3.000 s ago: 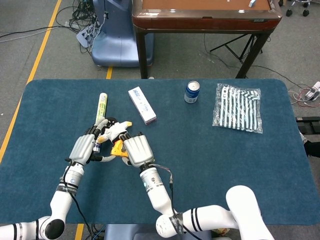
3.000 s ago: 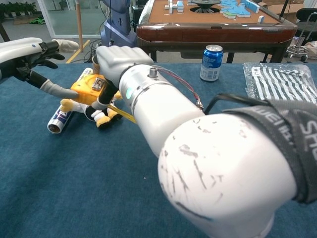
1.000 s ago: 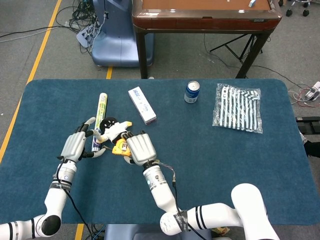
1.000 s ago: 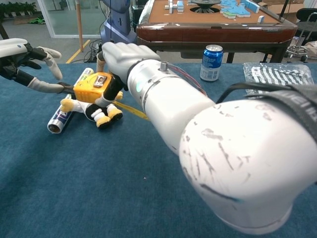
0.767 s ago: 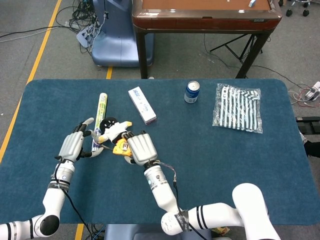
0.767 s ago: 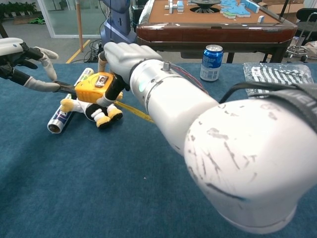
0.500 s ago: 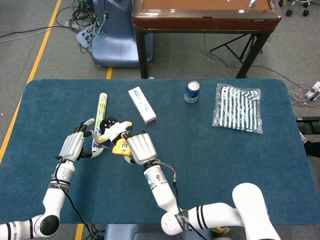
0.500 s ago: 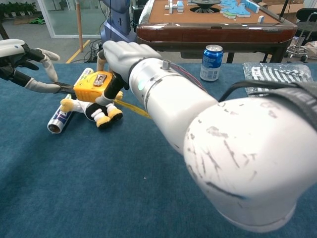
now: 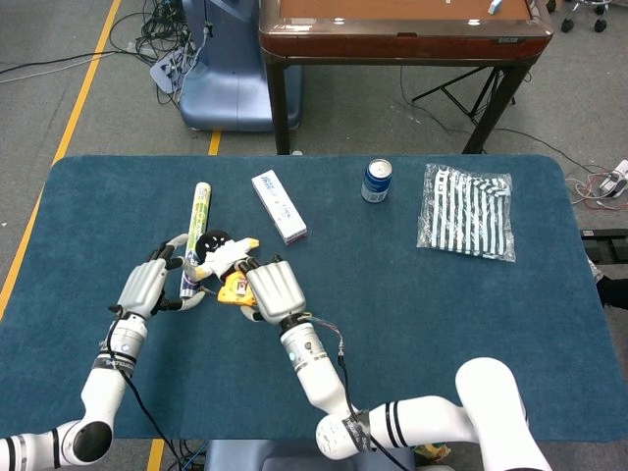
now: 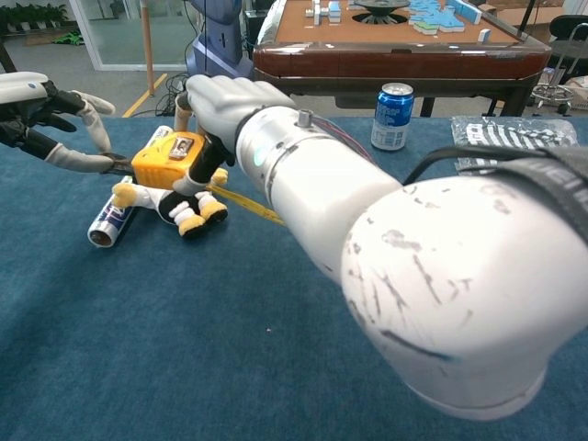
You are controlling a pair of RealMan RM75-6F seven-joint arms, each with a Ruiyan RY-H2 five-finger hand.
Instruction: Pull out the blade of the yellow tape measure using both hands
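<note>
The yellow tape measure (image 10: 170,158) is held in the air above the left of the blue table (image 9: 412,304), near a small plush toy (image 10: 175,204), with a short strip of yellow blade (image 10: 246,208) showing out to its right. The right hand (image 10: 225,106) grips the case from its right side, fingers curled around it. The left hand (image 10: 57,115) reaches in from the left, its thumb and a finger closed at the case's left edge; whether they actually pinch anything cannot be told. Touching the toy on the left lies a cylindrical tube (image 9: 195,234). Farther right are a white box (image 9: 279,206), a blue can (image 9: 376,181) and a striped bag (image 9: 469,211).
</note>
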